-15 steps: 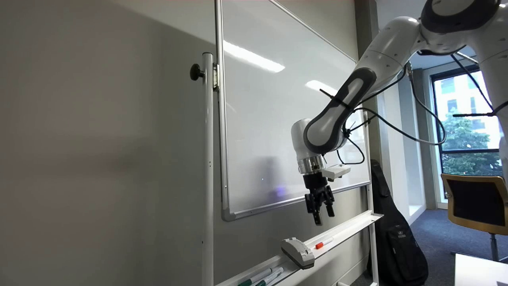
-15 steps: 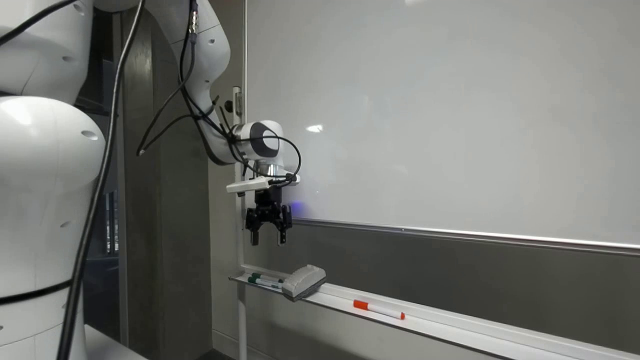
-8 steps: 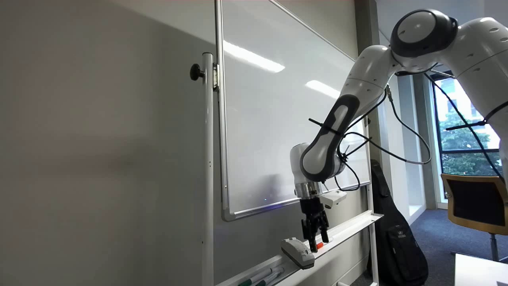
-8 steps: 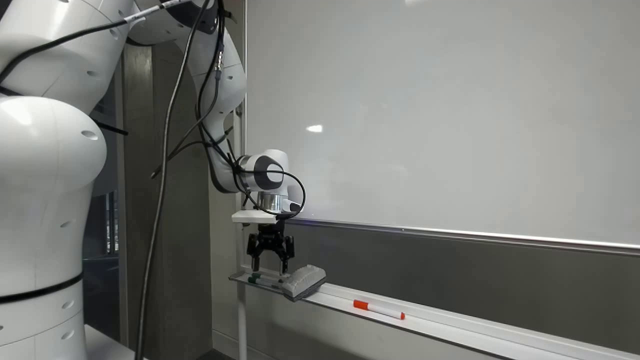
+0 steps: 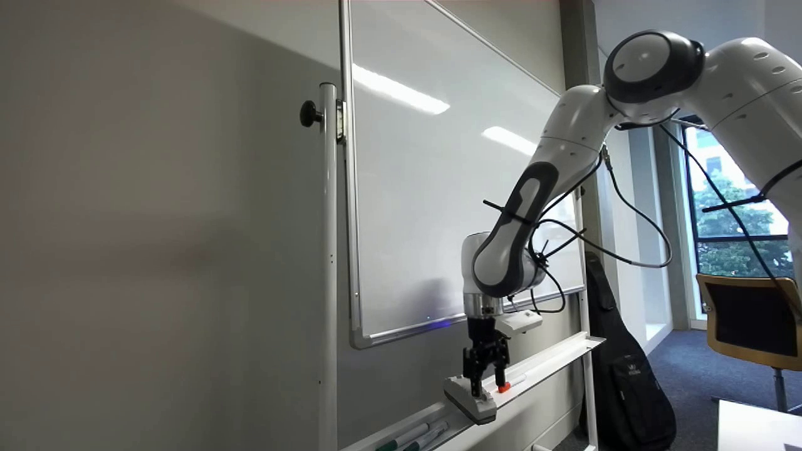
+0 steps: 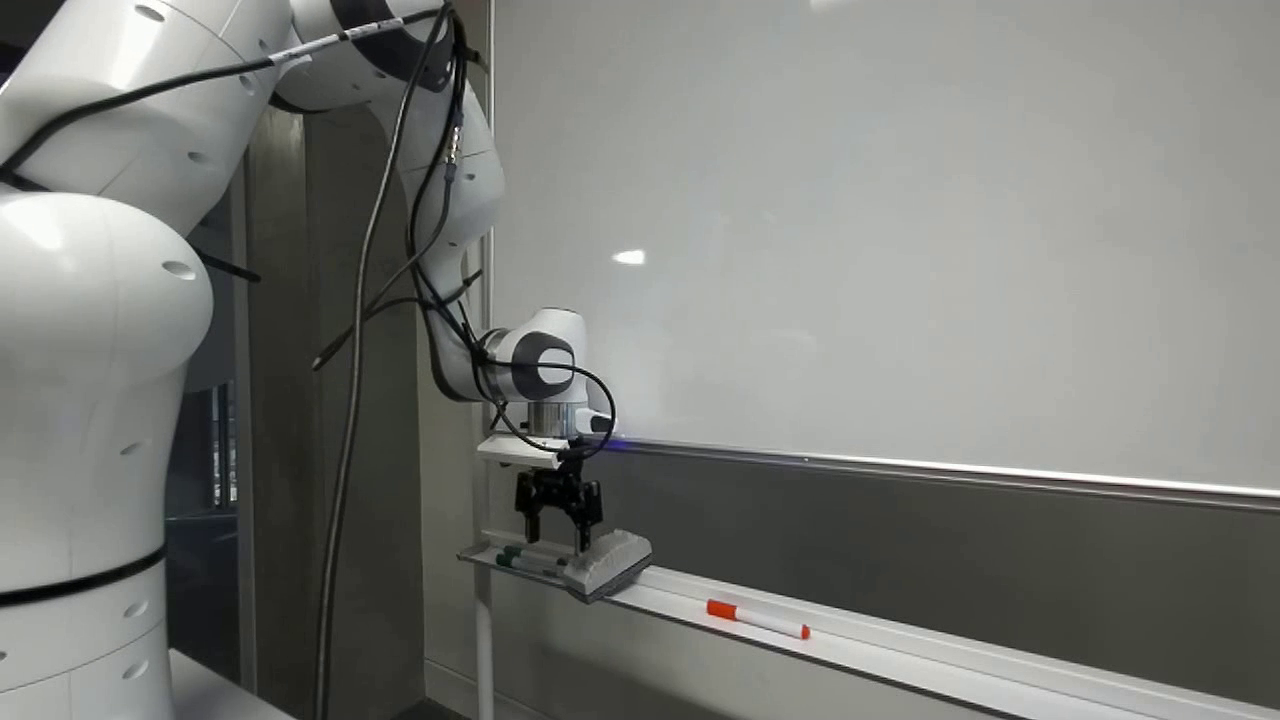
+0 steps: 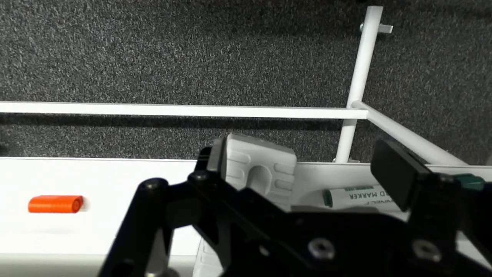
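Eraser (image 6: 612, 562) near claw (image 6: 558, 545), green markers (image 5: 428, 435) beside, red marker (image 6: 765, 621) apart

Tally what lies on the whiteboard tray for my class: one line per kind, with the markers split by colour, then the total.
Green markers: 2
Red marker: 1
Eraser: 1
Total: 4

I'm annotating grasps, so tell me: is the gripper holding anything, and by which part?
Nothing is held: the gripper stands open near the eraser, jaws well apart; whether it touches the eraser cannot be told.
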Motion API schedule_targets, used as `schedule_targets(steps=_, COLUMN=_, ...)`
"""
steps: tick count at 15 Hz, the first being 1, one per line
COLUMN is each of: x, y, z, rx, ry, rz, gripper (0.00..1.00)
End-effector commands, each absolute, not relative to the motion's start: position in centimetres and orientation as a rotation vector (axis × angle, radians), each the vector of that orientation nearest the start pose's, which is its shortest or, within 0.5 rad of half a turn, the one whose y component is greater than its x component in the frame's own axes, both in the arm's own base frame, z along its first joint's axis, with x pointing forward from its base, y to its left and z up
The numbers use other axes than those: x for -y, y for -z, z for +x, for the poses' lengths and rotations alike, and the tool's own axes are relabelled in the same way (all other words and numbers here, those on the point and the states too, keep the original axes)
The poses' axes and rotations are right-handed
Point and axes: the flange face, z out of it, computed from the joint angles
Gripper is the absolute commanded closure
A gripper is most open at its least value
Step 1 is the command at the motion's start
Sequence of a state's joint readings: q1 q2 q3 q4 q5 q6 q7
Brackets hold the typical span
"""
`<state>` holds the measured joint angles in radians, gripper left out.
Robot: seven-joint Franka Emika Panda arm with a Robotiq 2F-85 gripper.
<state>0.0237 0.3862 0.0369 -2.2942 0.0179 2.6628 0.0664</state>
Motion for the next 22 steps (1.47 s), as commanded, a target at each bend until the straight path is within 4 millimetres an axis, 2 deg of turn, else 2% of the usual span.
schedule_targets(steps=1, x=-2.2, y=-17.6, z=53.2, rx=-0.167, ry=0.005, rz=-3.104, gripper=0.00)
schedule_targets(steps=7, x=-1.1, y=-16.1, z=54.7, rx=-0.235, ry=-0.020, rz=-3.136, gripper=0.00)
schedule_targets(steps=12, x=-1.3, y=-15.8, z=56.8, rx=-0.242, ry=-0.002, rz=-3.149, gripper=0.00)
schedule_targets(steps=17, x=-1.9, y=-15.3, z=56.9, rx=-0.343, ry=-0.064, rz=-3.137, gripper=0.00)
schedule_targets(steps=22, x=-2.0, y=-15.1, z=56.9, rx=-0.374, ry=-0.032, rz=-3.148, gripper=0.00)
